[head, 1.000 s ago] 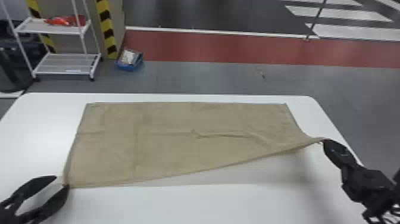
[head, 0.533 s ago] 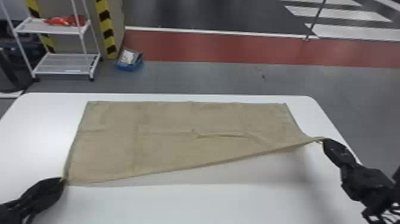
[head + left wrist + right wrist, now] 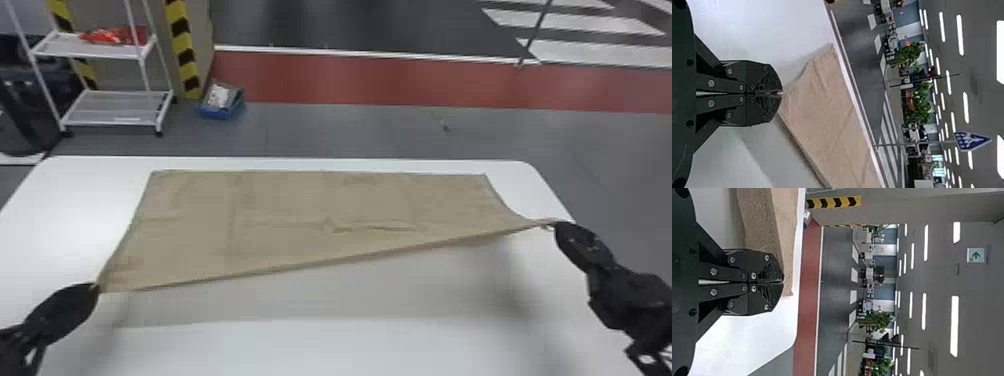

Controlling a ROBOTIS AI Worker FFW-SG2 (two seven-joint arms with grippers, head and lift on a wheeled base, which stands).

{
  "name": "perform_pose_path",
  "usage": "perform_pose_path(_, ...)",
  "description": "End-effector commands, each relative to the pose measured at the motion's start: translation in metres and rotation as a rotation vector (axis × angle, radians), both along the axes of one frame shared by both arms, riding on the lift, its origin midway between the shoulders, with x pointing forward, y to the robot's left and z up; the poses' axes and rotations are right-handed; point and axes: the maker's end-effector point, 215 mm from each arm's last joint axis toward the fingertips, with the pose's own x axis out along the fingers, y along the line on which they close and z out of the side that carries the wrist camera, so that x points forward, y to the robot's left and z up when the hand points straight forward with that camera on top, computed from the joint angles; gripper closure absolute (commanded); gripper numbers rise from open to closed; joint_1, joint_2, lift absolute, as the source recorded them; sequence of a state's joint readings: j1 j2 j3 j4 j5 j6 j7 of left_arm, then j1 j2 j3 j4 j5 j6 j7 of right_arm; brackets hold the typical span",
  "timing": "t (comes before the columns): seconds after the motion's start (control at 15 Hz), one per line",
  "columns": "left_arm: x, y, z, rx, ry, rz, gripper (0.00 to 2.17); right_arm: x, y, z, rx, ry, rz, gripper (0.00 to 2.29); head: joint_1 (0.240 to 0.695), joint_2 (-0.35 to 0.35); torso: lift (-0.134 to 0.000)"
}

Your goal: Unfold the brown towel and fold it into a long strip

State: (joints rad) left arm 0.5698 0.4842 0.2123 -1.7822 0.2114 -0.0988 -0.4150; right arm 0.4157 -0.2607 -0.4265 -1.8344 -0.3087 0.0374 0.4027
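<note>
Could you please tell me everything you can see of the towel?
The towel is brown, plain and soft-looking, a wide rectangle with a few creases near its middle. Its far edge lies flat on the table; the near edge is lifted, casting a shadow, its left corner pinched by the left end effector, its right corner by the right end effector.
</note>
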Motion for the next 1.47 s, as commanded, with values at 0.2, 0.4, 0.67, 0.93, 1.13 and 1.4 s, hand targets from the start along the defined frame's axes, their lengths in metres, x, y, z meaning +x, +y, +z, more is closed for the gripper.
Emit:
perform_pose_path(0.2,-0.006,0.016,0.093,-0.054,-0.125,0.094,1.68,-0.011,0.005,0.027,-0.088,0.017,0.069,1.60,0.695,-0.101,-0.125)
perform_pose_path(0.4,-0.013,0.020,0.110,-0.103,-0.086,0.151,1.68,-0.031,0.016,0.023,-0.104,0.088,0.162,1.59,0.695,-0.066,-0.125)
perform_pose_path(0.67,-0.014,0.014,0.107,-0.128,0.034,0.189,1.68,-0.027,0.012,0.040,-0.093,0.113,0.188,1.59,0.695,-0.060,-0.125)
perform_pose_path(0.93,-0.007,0.027,0.039,-0.127,0.357,0.316,1.67,0.018,0.012,0.018,-0.020,0.135,0.171,1.59,0.695,-0.061,-0.125)
perform_pose_path(1.13,0.007,0.033,0.018,-0.040,0.440,0.381,1.67,0.054,0.016,-0.003,0.001,0.158,0.165,1.59,0.695,-0.050,-0.125)
perform_pose_path(1.4,0.047,0.032,0.032,-0.052,0.418,0.400,1.67,0.087,0.005,-0.007,0.049,0.153,0.147,1.59,0.695,-0.038,-0.125)
